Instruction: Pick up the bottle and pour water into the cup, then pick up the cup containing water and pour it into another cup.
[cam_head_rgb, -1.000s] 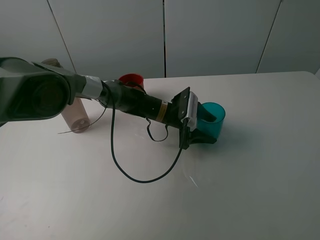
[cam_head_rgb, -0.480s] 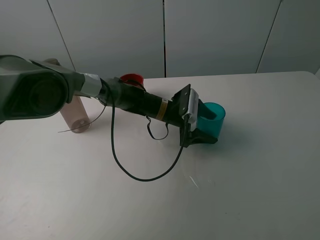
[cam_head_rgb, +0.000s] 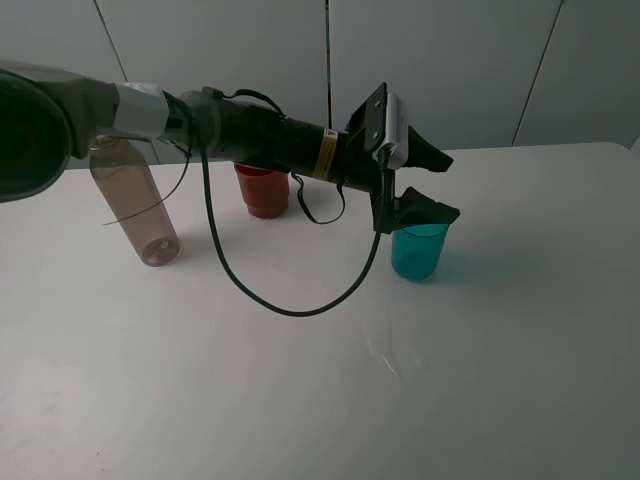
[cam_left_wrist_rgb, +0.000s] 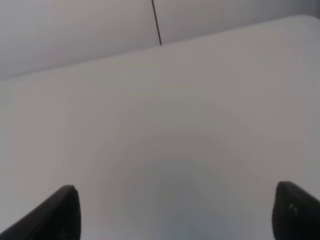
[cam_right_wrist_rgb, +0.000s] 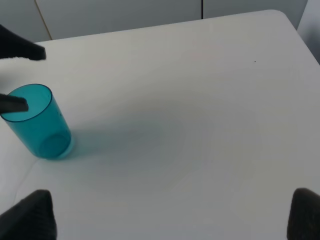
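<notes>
Just below the left claw (cam_head_rgb: 432, 185), teal cup (cam_head_rgb: 419, 250) upright on table (cam_head_rgb: 500, 350), claw spread wide, empty

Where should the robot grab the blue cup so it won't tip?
Probably around the middle of the blue cup, jaws on opposite sides of its straight, smooth wall, coming in level. It stands upright, and the open left gripper already hovers just above its rim.

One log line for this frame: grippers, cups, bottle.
left gripper: open, above teal cup | teal cup: upright, free | red-brown cup: upright | bottle: standing, untouched
</notes>
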